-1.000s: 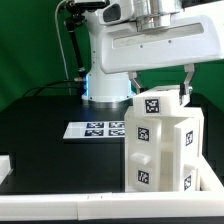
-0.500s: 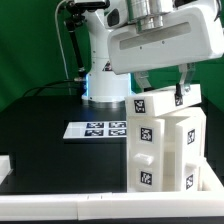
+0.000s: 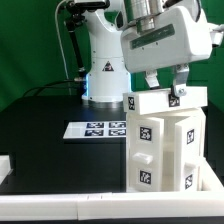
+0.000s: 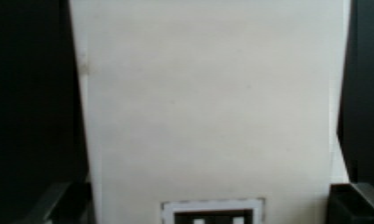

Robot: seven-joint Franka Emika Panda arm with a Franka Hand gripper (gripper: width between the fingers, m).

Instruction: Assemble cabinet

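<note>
Our two-finger gripper (image 3: 167,92) sits atop the cabinet, fingers spread to either side of a flat white plastic panel (image 3: 166,100); we cannot tell whether they press it. We see the tall white boxy plastic cabinet (image 3: 160,145), bearing black-and-white square tags, standing on the black table (image 3: 45,135) at the exterior view's right. That panel lies across its top. The thin flat white marker board (image 3: 97,129) lies farther back on the table, to the cabinet's left, partly hidden behind it. A tag (image 4: 214,213) shows on the panel in the wrist view.
</note>
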